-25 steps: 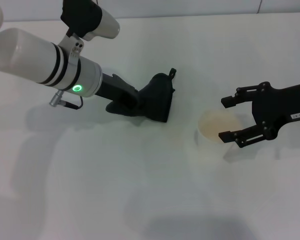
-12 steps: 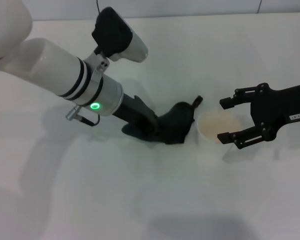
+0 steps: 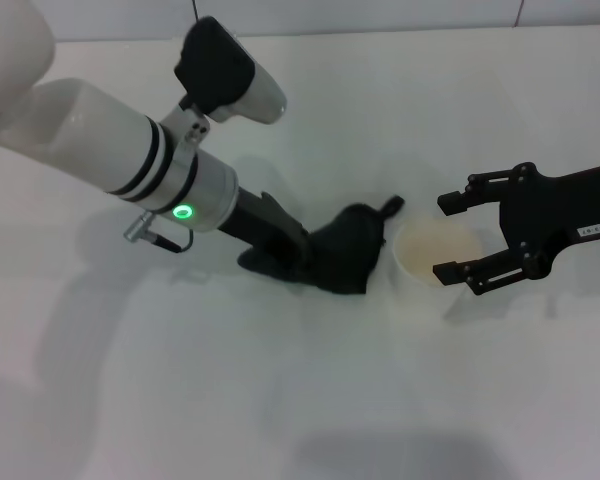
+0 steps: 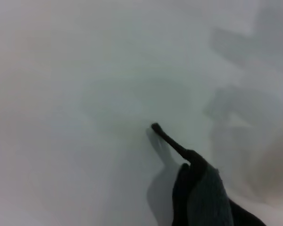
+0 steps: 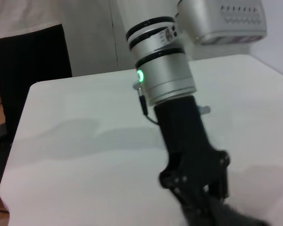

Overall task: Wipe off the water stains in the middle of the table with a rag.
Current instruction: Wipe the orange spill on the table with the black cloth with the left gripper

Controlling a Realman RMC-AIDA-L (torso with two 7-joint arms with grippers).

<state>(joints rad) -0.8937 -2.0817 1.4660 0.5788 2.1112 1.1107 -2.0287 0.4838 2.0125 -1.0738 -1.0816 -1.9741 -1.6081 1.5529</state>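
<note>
Left gripper [image 3: 305, 258], black, clamping black soft cloth rag [image 3: 352, 250], pressing it flat onto large plain white tabletop [image 3: 280, 400] near centre. Rag's pointed tail [image 3: 391, 205] sticking out toward 1 o'clock. Whitish translucent plastic cup [image 3: 438, 250] sitting just beside rag at 3 o'clock. Right gripper [image 3: 454, 236], black, fingers spread apart, bracketing cup's right side. Orange-brown stain not visible.
</note>
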